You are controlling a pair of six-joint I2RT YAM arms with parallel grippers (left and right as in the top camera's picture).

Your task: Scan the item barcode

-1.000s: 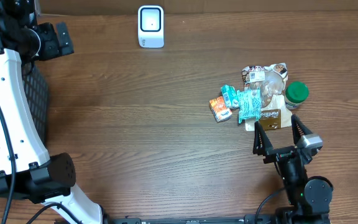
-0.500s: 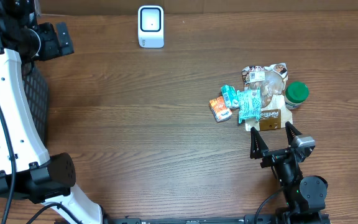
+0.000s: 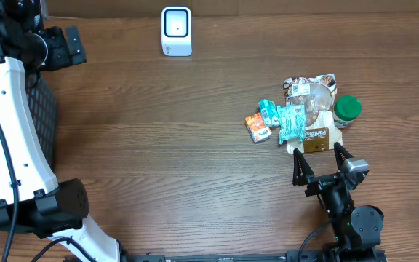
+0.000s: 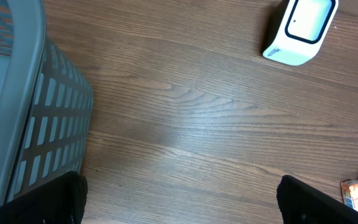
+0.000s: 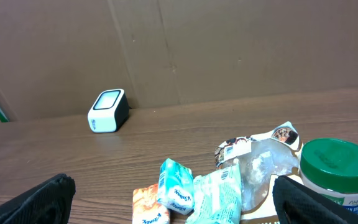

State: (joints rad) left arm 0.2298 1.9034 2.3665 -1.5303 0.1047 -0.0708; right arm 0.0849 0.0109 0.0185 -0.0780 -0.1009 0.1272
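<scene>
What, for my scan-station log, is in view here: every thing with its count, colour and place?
scanner: one, white with a pale, dark-rimmed face, far edge of the table, left of centre
clear bag: one, printed label, far side of the pile on the right
jar: one, green lid, right end of the pile
teal packet: one, middle of the pile
small teal pack: one, just left of the teal packet
orange box: one, left end of the pile
brown packet: one, near side of the pile
basket: one, grey, left edge
table: one, brown wood
left gripper: one, black, open, empty, far left
right gripper: one, black, open, empty, just short of the pile
</scene>
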